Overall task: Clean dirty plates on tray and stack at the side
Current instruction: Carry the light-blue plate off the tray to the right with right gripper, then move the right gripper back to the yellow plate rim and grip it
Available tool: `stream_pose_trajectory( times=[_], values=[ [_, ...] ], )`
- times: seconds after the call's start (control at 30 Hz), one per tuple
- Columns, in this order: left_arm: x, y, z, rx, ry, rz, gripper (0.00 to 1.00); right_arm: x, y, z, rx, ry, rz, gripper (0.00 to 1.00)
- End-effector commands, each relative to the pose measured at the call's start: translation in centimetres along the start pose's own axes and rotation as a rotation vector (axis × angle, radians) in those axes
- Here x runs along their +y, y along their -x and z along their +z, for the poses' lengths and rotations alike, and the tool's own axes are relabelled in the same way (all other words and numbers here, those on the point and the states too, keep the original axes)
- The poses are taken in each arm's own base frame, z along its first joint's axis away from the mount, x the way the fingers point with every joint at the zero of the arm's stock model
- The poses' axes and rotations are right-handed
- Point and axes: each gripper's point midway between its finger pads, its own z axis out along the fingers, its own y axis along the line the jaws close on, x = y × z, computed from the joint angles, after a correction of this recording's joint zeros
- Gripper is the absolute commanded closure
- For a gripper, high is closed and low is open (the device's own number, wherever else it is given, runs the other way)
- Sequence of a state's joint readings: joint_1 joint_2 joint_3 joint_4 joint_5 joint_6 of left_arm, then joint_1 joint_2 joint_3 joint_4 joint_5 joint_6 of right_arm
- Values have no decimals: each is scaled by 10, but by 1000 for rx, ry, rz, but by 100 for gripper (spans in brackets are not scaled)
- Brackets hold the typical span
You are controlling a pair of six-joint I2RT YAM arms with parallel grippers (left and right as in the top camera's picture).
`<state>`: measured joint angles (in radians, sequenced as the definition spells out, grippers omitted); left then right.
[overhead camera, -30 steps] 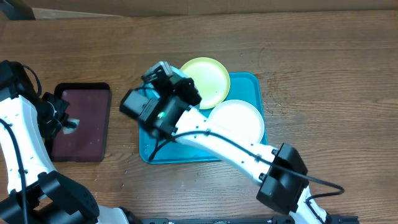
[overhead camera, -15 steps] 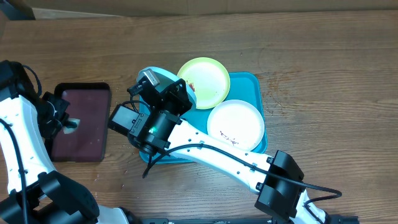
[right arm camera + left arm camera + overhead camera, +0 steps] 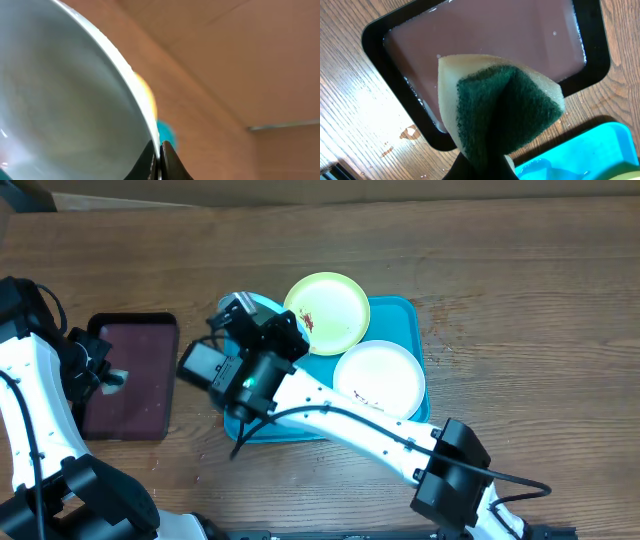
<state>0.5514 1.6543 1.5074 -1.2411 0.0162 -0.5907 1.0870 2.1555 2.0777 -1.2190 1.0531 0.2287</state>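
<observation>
The pale blue plate (image 3: 65, 95) is pinched by its rim in the right gripper (image 3: 159, 150), tilted, apparently to shake water off it; the turquoise tray (image 3: 402, 310) lies beneath that gripper; a sponge (image 3: 505, 110) is clamped in the left gripper (image 3: 481, 169), above the maroon tray (image 3: 485, 30), presumably for scrubbing.

Looks like brown wood with plain grain at the table (image 3: 520, 270), mostly matt, shining softly under the light in the left wrist view. Shows glossy black plastic on the rim of the maroon tray (image 3: 495, 35), with a smooth, wet-looking floor dotted with droplets. Pairs pale porous foam with rough dark green scouring fibre on the sponge (image 3: 500, 105). Appears as smooth plastic on the turquoise tray (image 3: 395, 320), yellow-green plate (image 3: 335, 305) and white plate (image 3: 385, 370), both marked by reddish-brown smears. Gleams glossy, with soft reflections, on the pale blue plate (image 3: 65, 95).
</observation>
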Motion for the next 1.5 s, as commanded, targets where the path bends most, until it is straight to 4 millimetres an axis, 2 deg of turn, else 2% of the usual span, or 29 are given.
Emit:
stream_pose_trajectory(
  times=[0.0,0.13,0.23,0.33,0.4,0.5,0.57,0.63,0.7,0.87,1.0,1.13,1.23,1.27,1.3,1.33,1.37,1.43,1.47],
  values=[
    [1,-2,4,18,1,27,96,7,-10,35,155,227,199,96],
    [1,-2,4,17,1,27,96,7,-27,72,376,560,406,96],
    [1,-2,4,17,1,27,96,-7,-34,92,503,831,583,96],
    [1,-2,4,17,1,27,96,-47,-39,112,556,1077,762,96],
    [1,-2,4,17,0,28,96,-84,-50,133,539,1139,856,96],
    [0,-2,4,18,0,30,96,-142,-94,177,573,1014,981,96],
    [0,-2,4,18,0,31,96,-176,-138,203,640,864,1041,96],
    [0,-2,4,18,0,31,96,-202,-181,219,716,727,1077,96],
    [0,-2,4,16,-1,31,96,-218,-220,229,786,635,1108,96],
    [-1,0,4,11,-4,32,96,-226,-280,242,871,571,1136,96],
    [-2,-1,5,12,-5,48,96,-229,-332,256,948,423,1183,96],
    [-2,-1,5,12,-4,47,96,-218,-360,259,987,423,1220,96],
    [-2,-1,6,10,-6,47,96,-213,-370,257,1010,422,1223,96],
    [-2,-1,7,10,-6,47,96,-213,-370,256,1012,423,1223,92],
    [-2,-2,8,11,-5,48,96,-213,-369,256,1011,426,1225,80],
    [-1,-2,9,13,-4,47,96,-213,-368,256,1009,433,1228,63],
    [-1,-3,11,16,-3,47,96,-212,-364,255,1003,453,1237,50],
    [0,-5,17,21,-1,47,96,-208,-352,254,983,515,1262,38],
    [1,-5,19,22,0,47,96,-207,-347,253,971,539,1273,38]
  ],
)
